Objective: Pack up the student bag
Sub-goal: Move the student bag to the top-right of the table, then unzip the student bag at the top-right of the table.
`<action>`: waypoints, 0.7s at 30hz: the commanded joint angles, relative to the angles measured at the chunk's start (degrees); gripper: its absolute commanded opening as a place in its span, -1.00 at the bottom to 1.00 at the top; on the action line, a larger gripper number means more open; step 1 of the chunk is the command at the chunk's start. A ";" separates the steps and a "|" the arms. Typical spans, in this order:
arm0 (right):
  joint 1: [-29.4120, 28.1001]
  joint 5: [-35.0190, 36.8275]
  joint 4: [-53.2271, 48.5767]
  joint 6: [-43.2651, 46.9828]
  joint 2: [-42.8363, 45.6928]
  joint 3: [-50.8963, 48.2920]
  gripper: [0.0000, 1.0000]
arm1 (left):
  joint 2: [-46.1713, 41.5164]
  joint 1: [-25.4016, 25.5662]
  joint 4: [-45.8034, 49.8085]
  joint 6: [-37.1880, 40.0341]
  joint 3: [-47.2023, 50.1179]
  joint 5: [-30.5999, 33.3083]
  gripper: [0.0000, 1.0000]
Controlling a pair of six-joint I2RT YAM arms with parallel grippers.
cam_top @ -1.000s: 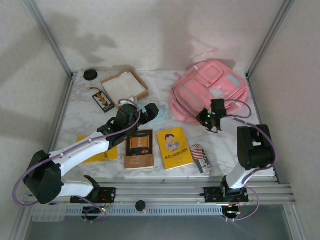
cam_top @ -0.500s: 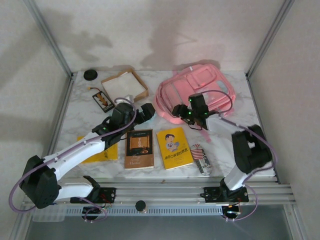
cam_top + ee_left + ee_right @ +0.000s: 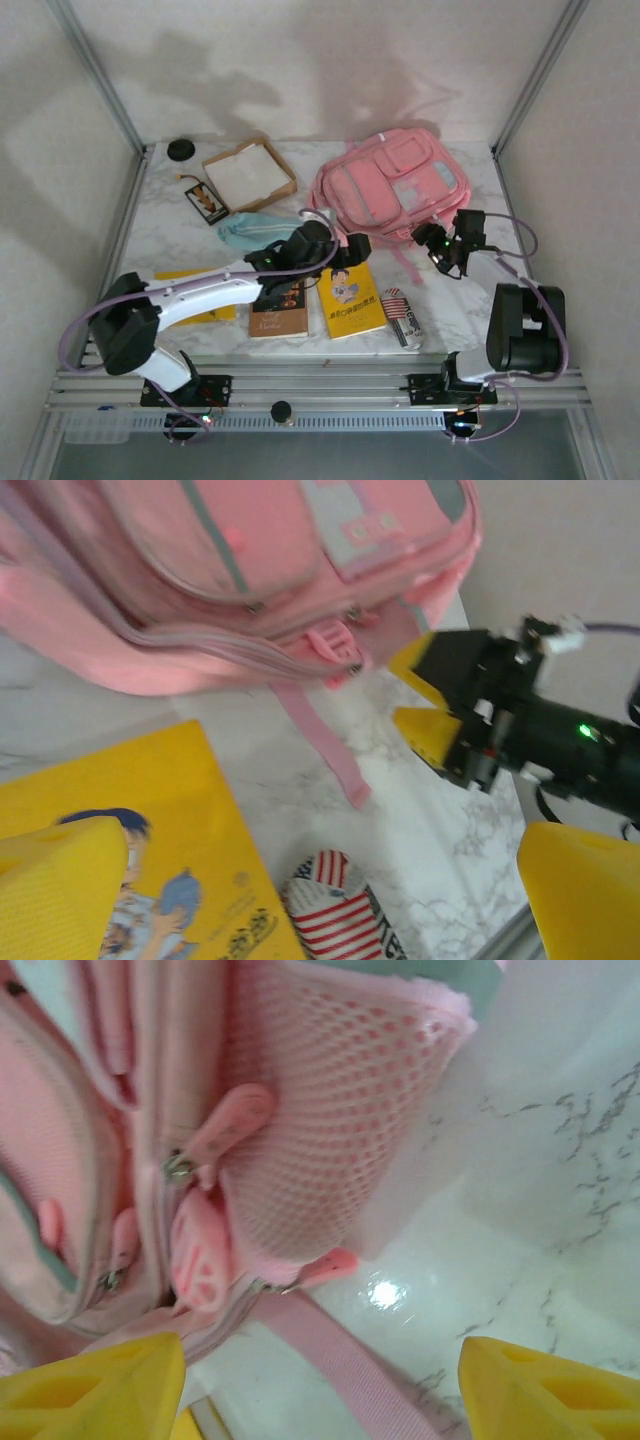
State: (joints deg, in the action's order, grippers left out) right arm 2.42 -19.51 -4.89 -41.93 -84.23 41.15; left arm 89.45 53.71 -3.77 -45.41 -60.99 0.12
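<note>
student bag point(image 3: 390, 185) back flat; r gripper point(image 3: 441, 248) let go, jaws apart; l gripper point(image 3: 356, 244) moved over yellow book point(image 3: 350, 297), spread.

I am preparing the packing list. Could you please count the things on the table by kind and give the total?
Books: 3 (yellow cartoon book, brown book, plain yellow book)
Bags: 1 (pink backpack)
Pouches: 1 (light-blue pouch)
Boxes: 1 (cardboard box)
Cans: 1 (flag-striped can)
Small black items: 2 (round disc, flat pack)
Total: 9
</note>
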 commanded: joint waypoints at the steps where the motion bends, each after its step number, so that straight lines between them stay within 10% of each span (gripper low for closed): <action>1: 1.52 -3.96 4.75 0.13 -4.49 2.49 0.40 | 4.19 2.29 -1.00 0.95 -4.50 1.81 0.99; 13: 1.74 -4.53 14.40 -2.58 -12.89 6.71 -0.02 | 16.12 6.05 -1.77 -0.78 -12.97 -0.01 0.88; 21: 0.86 -7.05 15.36 -6.73 -8.55 6.99 -0.90 | 20.12 6.14 0.23 1.96 -17.67 1.18 0.75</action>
State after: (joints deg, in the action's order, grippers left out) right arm 4.12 -23.38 7.92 -46.72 -96.27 46.46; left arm 108.66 59.55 -4.40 -45.10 -75.88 0.30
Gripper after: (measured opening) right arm 0.084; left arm 0.882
